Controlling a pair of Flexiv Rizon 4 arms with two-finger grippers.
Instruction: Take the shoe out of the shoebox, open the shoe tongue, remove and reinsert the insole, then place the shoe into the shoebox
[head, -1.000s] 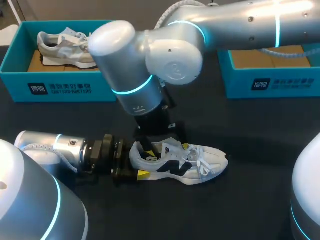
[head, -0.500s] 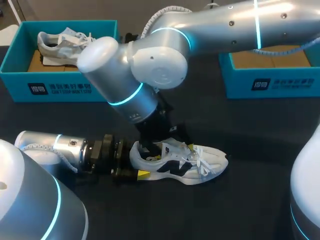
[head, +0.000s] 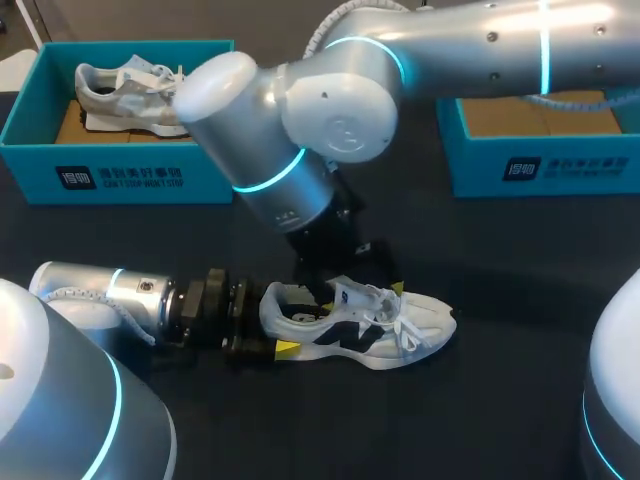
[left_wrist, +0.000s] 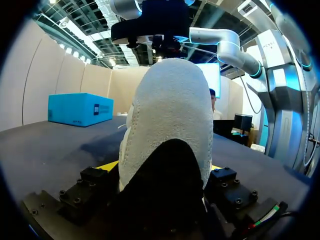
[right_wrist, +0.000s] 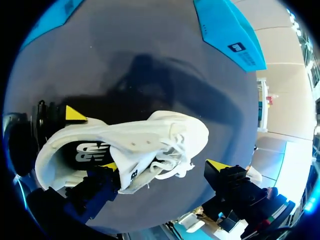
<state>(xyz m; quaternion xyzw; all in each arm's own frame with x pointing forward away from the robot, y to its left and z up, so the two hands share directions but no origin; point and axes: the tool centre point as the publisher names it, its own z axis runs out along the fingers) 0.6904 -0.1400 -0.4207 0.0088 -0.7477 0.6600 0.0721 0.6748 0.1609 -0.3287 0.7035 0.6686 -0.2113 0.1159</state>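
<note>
White sneaker pinned at the heel, opening comes next.
Near the table's middle, left gripper clamps the heel; right gripper, fingers apart, has shifted from collar toward laces.

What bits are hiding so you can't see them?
- Head view: the right gripper sits mostly under the right arm; both yellow tips show.
- Left wrist view: the shoe shows only its heel, which hides its toe.
- Head view: the right shoebox is partly covered by the right arm and cut by the edge.
</note>
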